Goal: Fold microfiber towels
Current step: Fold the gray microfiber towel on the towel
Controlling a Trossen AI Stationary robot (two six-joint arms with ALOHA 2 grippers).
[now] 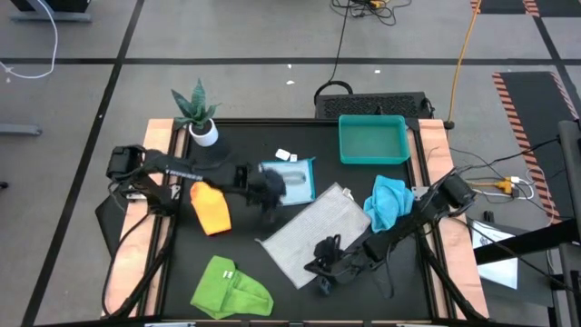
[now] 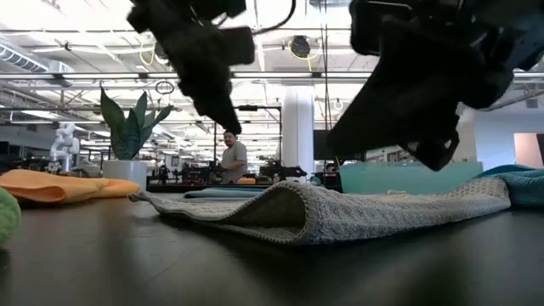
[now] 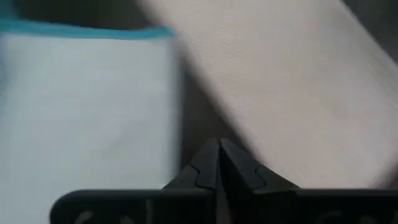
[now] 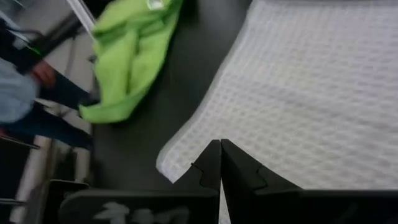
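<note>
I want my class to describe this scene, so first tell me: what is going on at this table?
A two-armed robot is working on small towels spread over a dark table. The white-grey towel lies open in the middle. The right gripper, shut and empty, hovers over its near corner. The left gripper, also shut and empty, is above the gap between that towel and the light blue towel. The orange towel, green towel and turquoise towel lie around them; a teal tray sits at the back.

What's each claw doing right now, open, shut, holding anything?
Left claw: shut, empty, above the light blue towel.
Right claw: shut, empty, over the white-grey towel.
</note>
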